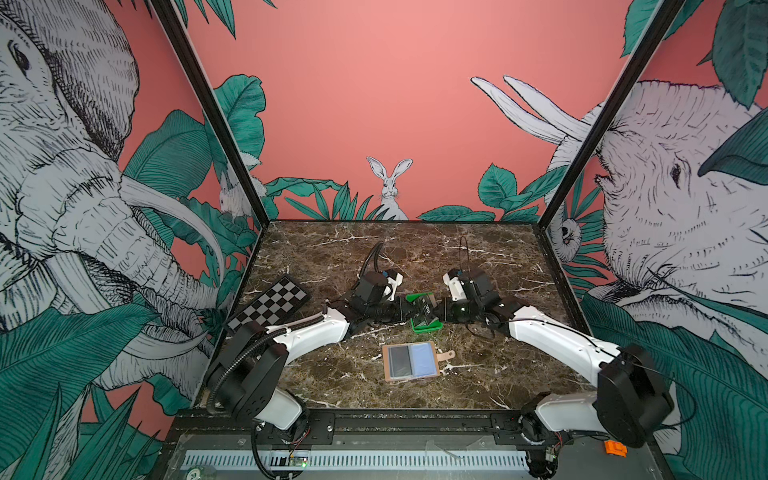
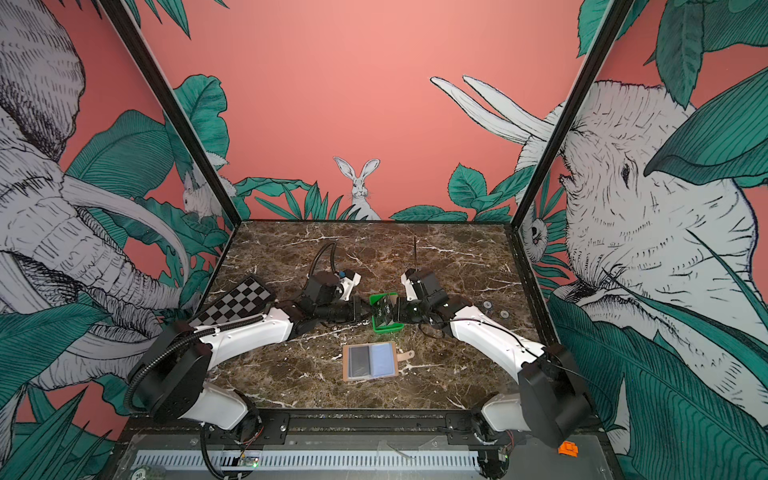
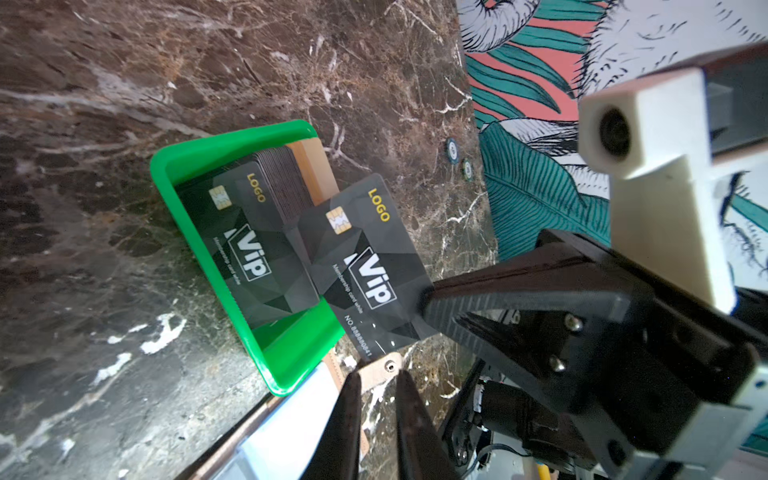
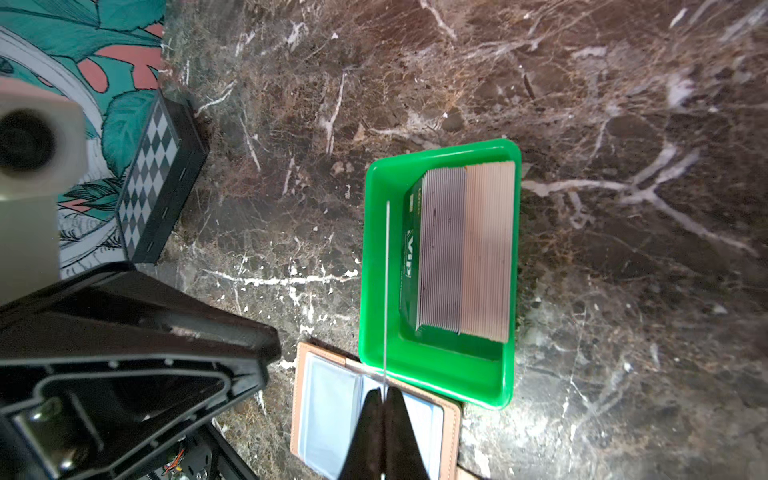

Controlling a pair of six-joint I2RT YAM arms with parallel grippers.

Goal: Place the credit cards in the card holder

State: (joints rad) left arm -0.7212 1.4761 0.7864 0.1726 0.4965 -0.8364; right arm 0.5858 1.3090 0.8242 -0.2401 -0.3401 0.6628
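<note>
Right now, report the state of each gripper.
Left gripper: slightly open, holding nothing.
Right gripper: closed on the black VIP card.

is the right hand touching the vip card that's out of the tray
Touching. The left wrist view shows the right hand clamped on the edge of the VIP card.

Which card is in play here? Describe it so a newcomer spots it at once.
On the marble table, find the green tray near the middle. Over its rim a black VIP card is pinched by the right tool; unlike the cards stacked inside, it alone is lifted free.
</note>
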